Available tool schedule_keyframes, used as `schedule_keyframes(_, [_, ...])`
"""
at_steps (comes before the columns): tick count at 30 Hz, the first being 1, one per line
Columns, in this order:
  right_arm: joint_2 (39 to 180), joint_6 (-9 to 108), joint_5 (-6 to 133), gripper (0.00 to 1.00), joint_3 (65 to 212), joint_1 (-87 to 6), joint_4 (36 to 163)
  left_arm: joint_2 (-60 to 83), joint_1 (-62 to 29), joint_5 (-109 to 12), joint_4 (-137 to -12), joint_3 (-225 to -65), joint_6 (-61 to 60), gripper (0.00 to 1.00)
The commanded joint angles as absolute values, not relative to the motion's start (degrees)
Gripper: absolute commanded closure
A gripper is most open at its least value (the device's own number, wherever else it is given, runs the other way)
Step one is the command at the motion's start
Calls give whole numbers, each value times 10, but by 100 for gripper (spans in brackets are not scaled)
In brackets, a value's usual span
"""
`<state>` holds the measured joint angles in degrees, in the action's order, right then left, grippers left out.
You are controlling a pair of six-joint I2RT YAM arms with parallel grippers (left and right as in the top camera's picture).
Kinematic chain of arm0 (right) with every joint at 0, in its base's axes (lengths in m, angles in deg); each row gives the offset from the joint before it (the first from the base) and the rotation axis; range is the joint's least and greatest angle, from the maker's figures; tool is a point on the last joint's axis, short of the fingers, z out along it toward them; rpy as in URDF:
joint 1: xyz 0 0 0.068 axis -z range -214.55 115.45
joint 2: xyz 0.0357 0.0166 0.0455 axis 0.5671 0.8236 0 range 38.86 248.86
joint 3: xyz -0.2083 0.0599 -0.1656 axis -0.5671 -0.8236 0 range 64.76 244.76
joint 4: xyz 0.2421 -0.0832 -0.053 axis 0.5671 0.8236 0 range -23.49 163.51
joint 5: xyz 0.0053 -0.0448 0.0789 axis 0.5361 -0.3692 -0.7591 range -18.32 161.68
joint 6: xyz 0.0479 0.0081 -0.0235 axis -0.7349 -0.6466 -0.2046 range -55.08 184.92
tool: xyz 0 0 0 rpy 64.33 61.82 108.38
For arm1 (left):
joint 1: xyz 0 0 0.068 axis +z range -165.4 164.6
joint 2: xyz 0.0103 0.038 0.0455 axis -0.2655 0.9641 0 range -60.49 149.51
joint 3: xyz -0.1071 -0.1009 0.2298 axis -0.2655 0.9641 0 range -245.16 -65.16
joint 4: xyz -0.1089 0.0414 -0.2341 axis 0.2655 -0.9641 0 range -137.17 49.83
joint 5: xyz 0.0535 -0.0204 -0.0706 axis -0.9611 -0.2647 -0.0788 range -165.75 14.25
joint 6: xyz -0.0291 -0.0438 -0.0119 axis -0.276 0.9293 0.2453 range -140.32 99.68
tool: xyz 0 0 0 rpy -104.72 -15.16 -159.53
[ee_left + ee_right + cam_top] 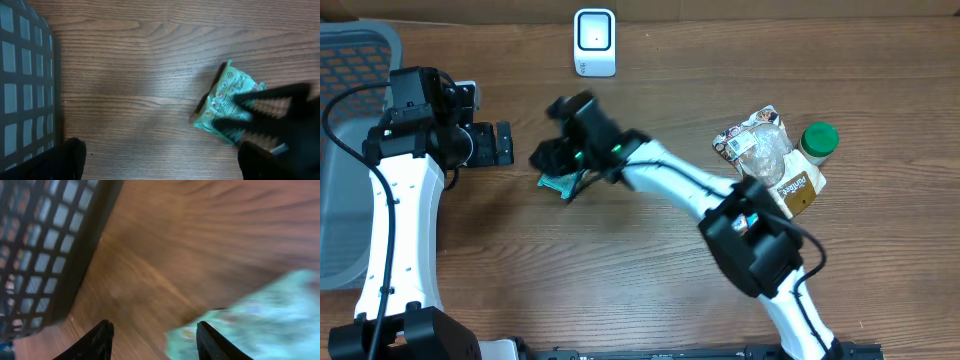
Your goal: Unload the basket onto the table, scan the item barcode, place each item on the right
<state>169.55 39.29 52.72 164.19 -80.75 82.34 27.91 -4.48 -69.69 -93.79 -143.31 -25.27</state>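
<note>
From where I stood, the job looked to be at its pick-up stage. The teal packet (223, 98) lay flat on the desk (680, 70), directly under the right end effector (553, 162), and it had not yet gone to the white scanner (595, 42), which stood well apart beyond that end effector, at the far edge of the desk. The right end effector's fingers (103, 336) were apart. The packet's edge reached into the gap near one finger only, so as far as I could judge nothing was clamped. The left end effector (504, 145) hung just beside the right one, on the basket (360, 50) side, its fingers spread wide and holding nothing. To my mind the next move called for a firm hold on the packet, a lift, and a turn so that its barcode faced the scanner's window. Much was hard to read: the right wrist view was smeared by blur, with the packet only a pale teal patch cut off by the frame. From above, the right arm covered most of the packet. I could find no barcode on the printed face that showed, so which side carried it I could not tell. A clear bag (757, 143) and a green-capped bottle (819, 139) sat well off to the right of the right end effector.
</note>
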Motion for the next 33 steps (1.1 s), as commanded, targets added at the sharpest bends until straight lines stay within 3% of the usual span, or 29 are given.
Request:
schedule_keyframes(1, [1727, 397, 591, 49, 1653, -831, 819, 279, -45, -688, -937, -1437, -267, 0])
schedule_keyframes(7, [1729, 397, 601, 49, 1653, -837, 843, 279, -45, -688, -937, -1437, -267, 0])
schedule_keyframes(19, [1712, 399, 601, 49, 1706, -791, 1076, 279, -45, -688, -937, -1437, -267, 0])
schedule_keyframes(27, [1700, 427, 601, 40, 1774, -760, 1230, 279, -45, -688, -937, -1437, -267, 1])
schedule_keyframes(33, [1700, 405, 646, 40, 1762, -756, 1231, 279, -45, -688, -937, -1437, -267, 1])
